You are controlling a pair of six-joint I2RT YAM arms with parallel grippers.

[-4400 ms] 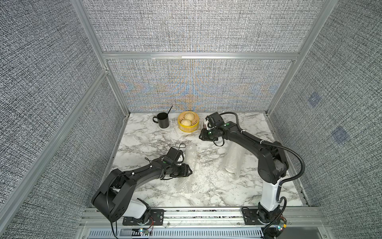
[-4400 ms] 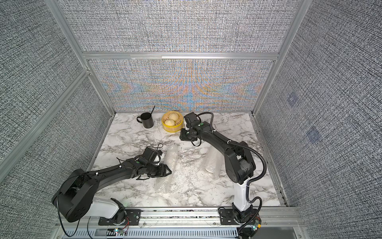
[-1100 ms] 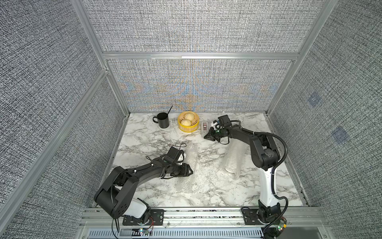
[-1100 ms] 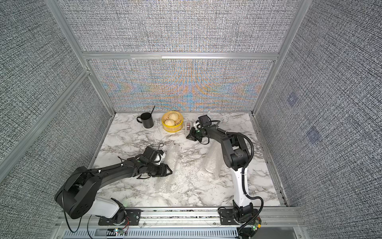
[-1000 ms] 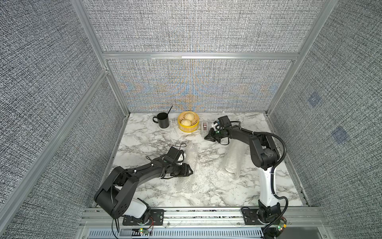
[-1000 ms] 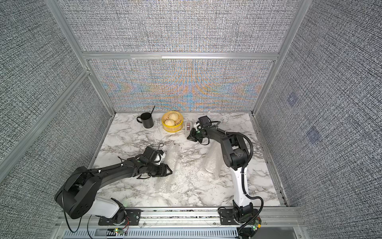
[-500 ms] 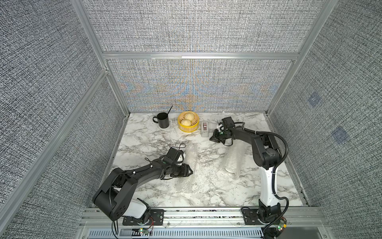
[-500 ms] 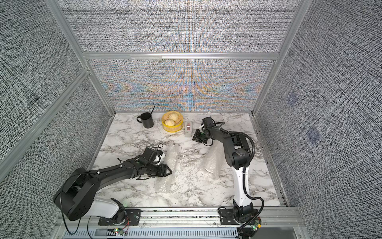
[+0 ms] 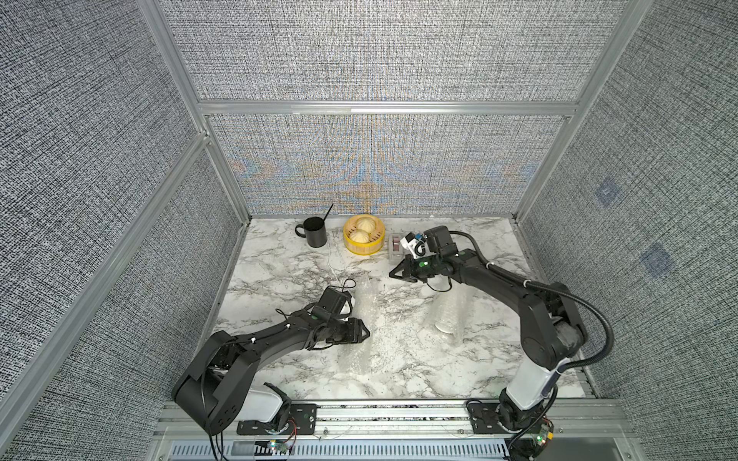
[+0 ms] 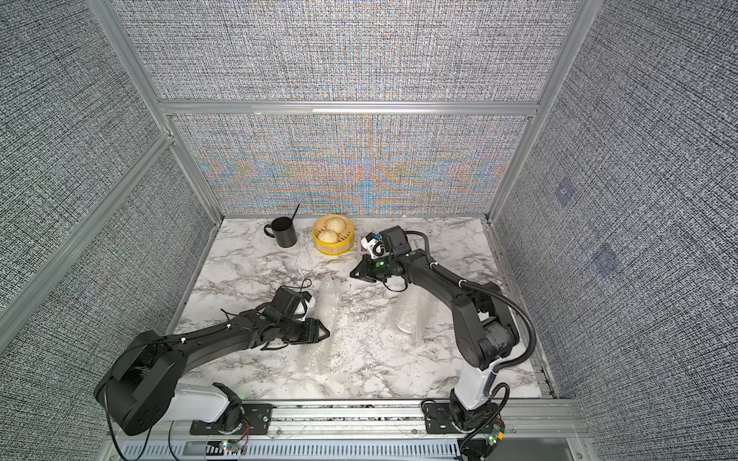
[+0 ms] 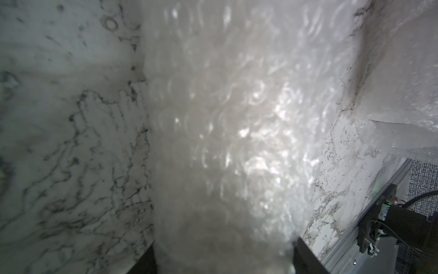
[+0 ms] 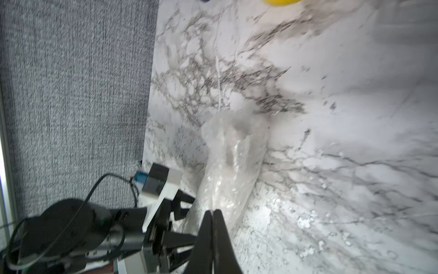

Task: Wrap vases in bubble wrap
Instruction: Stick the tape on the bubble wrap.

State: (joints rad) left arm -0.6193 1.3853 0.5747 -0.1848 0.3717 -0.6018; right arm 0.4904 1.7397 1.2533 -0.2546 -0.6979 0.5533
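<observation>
The left wrist view shows the left end effector (image 11: 224, 258) squeezing bumpy, shiny bubble wrap (image 11: 225, 118); the right end effector (image 12: 212, 213) is closed.

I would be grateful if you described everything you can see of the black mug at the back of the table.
The black mug is a plain, matte-looking cylinder. It stands upright with its mouth open and its loop handle pointing toward the robot's left. A thin dark stick leans out over the rim; what it is cannot be told. The mug rests on the marble table close to the back wall, beside the yellow steamer basket but apart from it. Nothing else touches it.
</observation>
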